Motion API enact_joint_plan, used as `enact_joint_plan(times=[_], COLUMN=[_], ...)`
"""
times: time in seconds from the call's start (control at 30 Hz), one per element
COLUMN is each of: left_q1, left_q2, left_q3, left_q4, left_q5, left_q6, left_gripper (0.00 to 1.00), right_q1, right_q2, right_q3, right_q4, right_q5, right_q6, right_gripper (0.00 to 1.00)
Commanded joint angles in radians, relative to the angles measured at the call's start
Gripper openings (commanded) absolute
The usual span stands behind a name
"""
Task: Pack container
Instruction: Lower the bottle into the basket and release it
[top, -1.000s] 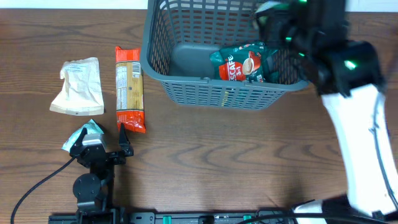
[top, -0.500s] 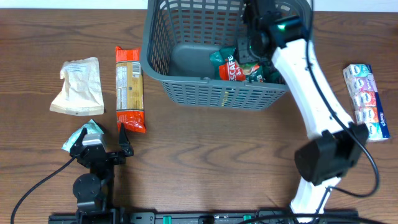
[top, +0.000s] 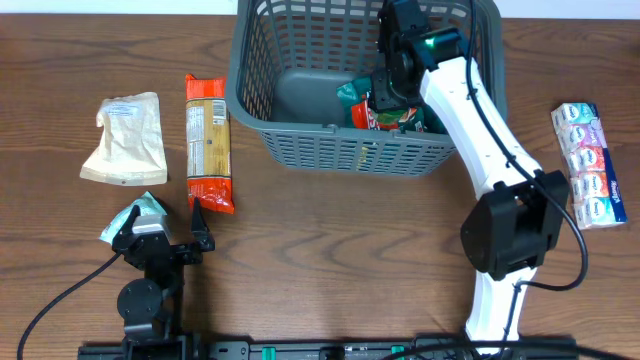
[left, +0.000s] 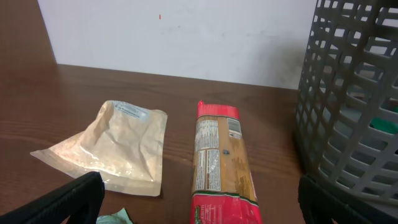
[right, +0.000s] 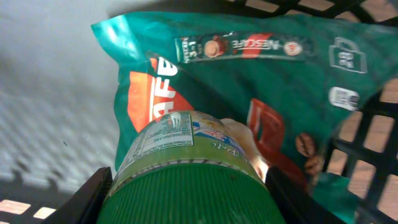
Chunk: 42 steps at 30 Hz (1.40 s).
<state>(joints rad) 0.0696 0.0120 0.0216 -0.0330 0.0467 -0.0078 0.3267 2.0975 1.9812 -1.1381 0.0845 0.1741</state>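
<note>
The container (top: 300, 150) is a dark grey lattice basket at the table's far middle; its wall also fills the right of the left wrist view (left: 354, 93). Inside it lies a green Nescafe packet (top: 352, 100) (right: 267, 62). My right gripper (top: 385, 88) (right: 189, 199) reaches down into the basket, shut on a jar with a green ribbed lid (right: 186, 186), just above that packet. In the overhead view the arm mostly hides the jar. My left gripper (top: 165, 225) (left: 205, 205) stands open near the front left, holding nothing.
A long red and tan snack packet (top: 208, 140) (left: 221, 155) lies left of the basket, with a beige pouch (top: 125, 140) (left: 115, 146) further left. A small green-white packet (top: 150, 207) sits by the left gripper. A blue and pink multipack (top: 588, 165) lies at the far right.
My right arm has swung left and down into the basket with the jar, ending over the Nescafe packet. The left arm has not moved.
</note>
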Motion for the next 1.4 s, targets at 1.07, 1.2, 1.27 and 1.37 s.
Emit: enact_joint_plan(times=[1.07,1.2,1.27,1.37], left_q1=[0.003,0.003,0.003,0.003], left_q2=[-0.002,-0.002,-0.002,-0.002], left_q3=[-0.018,-0.018,-0.018,-0.018], left_q4=[-0.034,-0.034,-0.034,-0.034], left_q5=[-0.009,-0.009,-0.009,-0.009], left_q6=[-0.013,-0.013,-0.013,-0.013], left_gripper=[0.99,0.99,0.99,0.99], right_q1=[0.006,0.006,0.006,0.007], right_q2=[0.047,0.034,0.025,0.006], right_q3=[0.018,0.058,0.098,0.164], right_q4=[0.002,-0.002,-0.007,-0.012], right_q5=[-0.034,-0.082,-0.087,-0.087], right_q6=[-0.015,-0.015,-0.015,-0.015], right_gripper=[0.99,0.99,0.99,0.99])
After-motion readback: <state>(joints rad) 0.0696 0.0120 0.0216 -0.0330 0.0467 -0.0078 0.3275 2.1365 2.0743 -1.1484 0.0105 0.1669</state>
